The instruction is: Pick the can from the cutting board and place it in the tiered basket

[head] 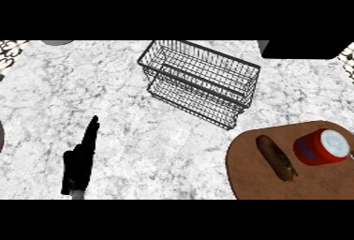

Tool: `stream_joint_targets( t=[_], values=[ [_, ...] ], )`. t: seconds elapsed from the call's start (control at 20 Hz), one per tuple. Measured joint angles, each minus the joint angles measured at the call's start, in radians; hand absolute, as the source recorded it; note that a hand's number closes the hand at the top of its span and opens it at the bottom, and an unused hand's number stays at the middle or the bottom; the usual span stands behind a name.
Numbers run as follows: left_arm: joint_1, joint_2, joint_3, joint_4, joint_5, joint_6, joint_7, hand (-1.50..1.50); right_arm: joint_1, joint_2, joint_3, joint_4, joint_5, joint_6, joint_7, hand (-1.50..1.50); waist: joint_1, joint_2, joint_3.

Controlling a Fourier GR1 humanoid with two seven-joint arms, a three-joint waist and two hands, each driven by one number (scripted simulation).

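The red can [320, 147] is standing upright on the brown cutting board [249, 176] at the lower right, beside a dark brown oblong item [276, 158]. The wire tiered basket [199, 82] at upper centre is sitting without it, so nothing looks done yet. The left hand [79, 161], fingers straight, is resting at lower left; no right hand is showing

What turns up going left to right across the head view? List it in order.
Left hand, open with fingers straight → tiered basket → brown cutting board → dark elongated item lying on the board → red can on the board near the right edge. The right hand is not in view.
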Motion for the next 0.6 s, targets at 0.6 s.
stream_joint_targets(
  t=[0.6],
  values=[
    [0.006, -0.004, 0.008, -0.01, -0.022, -0.012, 0.011, 0.0, -0.15, 0.039, 0.256, 0.147, 0.131, 0.071, 0.083, -1.5, 0.012, 0.002, 0.0]
  ],
)
